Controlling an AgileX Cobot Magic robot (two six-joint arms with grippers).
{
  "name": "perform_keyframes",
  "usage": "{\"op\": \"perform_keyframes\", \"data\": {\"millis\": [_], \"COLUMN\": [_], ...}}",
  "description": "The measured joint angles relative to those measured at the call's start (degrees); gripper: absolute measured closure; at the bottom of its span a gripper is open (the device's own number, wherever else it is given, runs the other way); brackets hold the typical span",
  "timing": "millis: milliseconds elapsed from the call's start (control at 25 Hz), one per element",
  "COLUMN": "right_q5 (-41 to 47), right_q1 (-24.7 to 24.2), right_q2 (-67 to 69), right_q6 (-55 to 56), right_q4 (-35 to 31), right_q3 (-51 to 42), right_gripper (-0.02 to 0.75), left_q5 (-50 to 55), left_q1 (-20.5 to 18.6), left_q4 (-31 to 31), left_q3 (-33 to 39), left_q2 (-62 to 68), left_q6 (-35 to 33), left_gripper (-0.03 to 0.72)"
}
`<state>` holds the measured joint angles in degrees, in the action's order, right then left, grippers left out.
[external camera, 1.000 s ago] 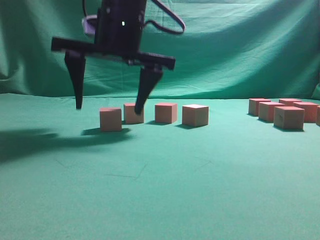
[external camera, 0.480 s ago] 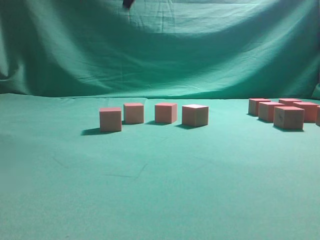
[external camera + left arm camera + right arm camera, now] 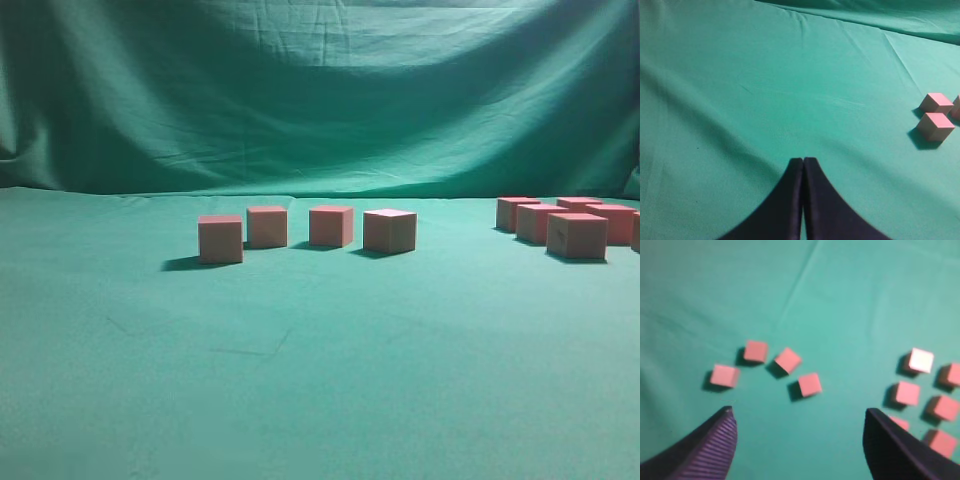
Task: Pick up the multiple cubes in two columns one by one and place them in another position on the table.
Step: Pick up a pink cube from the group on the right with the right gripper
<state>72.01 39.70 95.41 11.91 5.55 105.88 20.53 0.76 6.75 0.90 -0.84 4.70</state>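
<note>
Several pinkish-red cubes stand on the green table (image 3: 320, 380). A loose row runs from the leftmost cube (image 3: 220, 239) to near the middle of the exterior view. A tight cluster of cubes (image 3: 576, 235) sits at the right edge. No gripper shows in the exterior view. My right gripper (image 3: 797, 422) is open and empty, high above the table, with the row (image 3: 787, 360) and the cluster (image 3: 905, 392) below it. My left gripper (image 3: 803, 161) is shut and empty over bare cloth, with three cubes (image 3: 935, 126) off to its right.
A draped green cloth backdrop (image 3: 320, 90) hangs behind the table. The cloth has light wrinkles (image 3: 245, 350) in the foreground.
The open gripper that hung over the left end of the row a second ago has risen out of the exterior view. The cubes have not moved.
</note>
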Motion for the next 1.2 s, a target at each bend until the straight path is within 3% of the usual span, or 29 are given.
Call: {"op": "perform_keyframes", "data": {"millis": [320,560,840,1200], "right_q5": [-1.3,-17.4,-31.7,-39.7], "right_q1": [-13.2,-18.6,-18.9,-18.9], "right_q2": [-6.0,-5.7,-1.0,7.1], "right_q6": [0.8,0.8,0.7,0.7], "right_q4": [-0.1,-2.5,-2.9,-2.5], "right_q3": [-28.7,-42.1,-44.5,-44.5], "right_gripper": [0.221,0.221,0.221,0.221], "left_q5": [0.0,0.0,0.0,0.0], "left_q1": [0.0,0.0,0.0,0.0], "left_q4": [0.0,0.0,0.0,0.0], "left_q3": [0.0,0.0,0.0,0.0], "left_q2": [0.0,0.0,0.0,0.0], "left_q6": [0.0,0.0,0.0,0.0], "left_gripper": [0.688,0.688,0.688,0.688]}}
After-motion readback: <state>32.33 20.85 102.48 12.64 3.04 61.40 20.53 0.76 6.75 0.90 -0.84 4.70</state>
